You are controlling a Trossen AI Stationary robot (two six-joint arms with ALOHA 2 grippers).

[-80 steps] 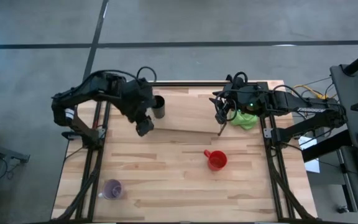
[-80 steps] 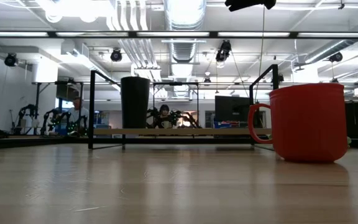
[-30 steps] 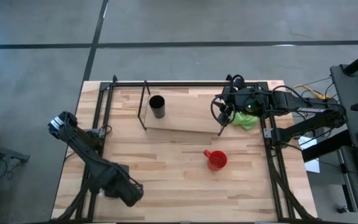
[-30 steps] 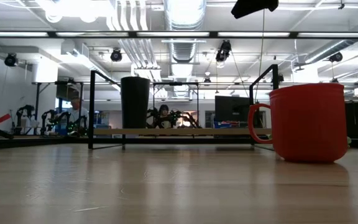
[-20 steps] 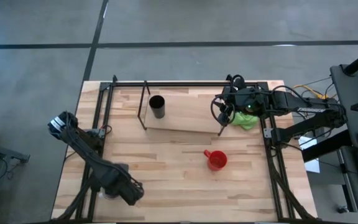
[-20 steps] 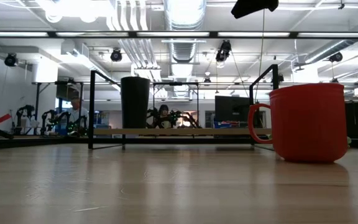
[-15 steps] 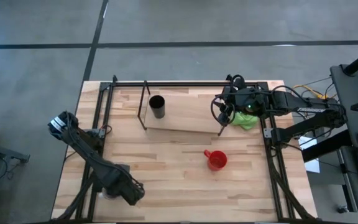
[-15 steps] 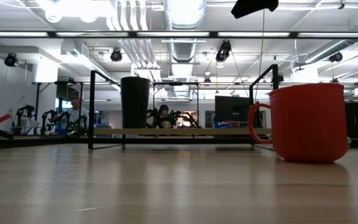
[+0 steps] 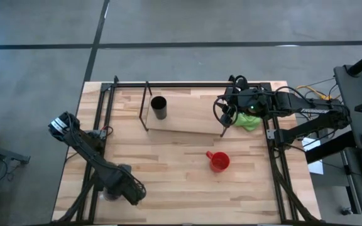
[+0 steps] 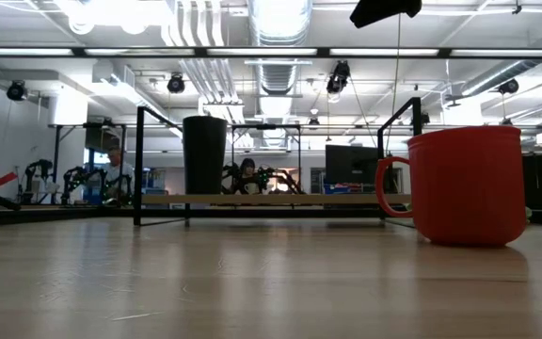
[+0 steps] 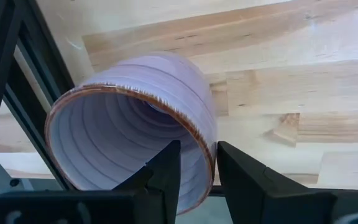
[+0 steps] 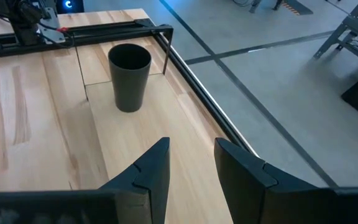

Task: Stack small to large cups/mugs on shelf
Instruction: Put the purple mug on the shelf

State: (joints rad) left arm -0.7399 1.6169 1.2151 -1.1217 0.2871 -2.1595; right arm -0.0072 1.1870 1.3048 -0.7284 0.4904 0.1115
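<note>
One cup is done: the black cup (image 9: 159, 107) is already set on the shelf (image 9: 184, 119). The purple cup (image 11: 132, 127) is at the near left corner of the table (image 9: 168, 169), and its rim is between the left hand's parted fingers. The red mug (image 9: 219, 161) is left waiting on the table. The right hand (image 12: 190, 158) is held apart and empty over the shelf's right end.

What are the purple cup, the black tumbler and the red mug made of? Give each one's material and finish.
Purple cup: probably glazed ceramic or thin plastic; pale, ribbed wall, brownish rim.
Black tumbler: likely matte plastic or coated metal; even, dull surface without glare.
Red mug: likely plastic or glazed ceramic; smooth, uniform red with a soft sheen.
</note>
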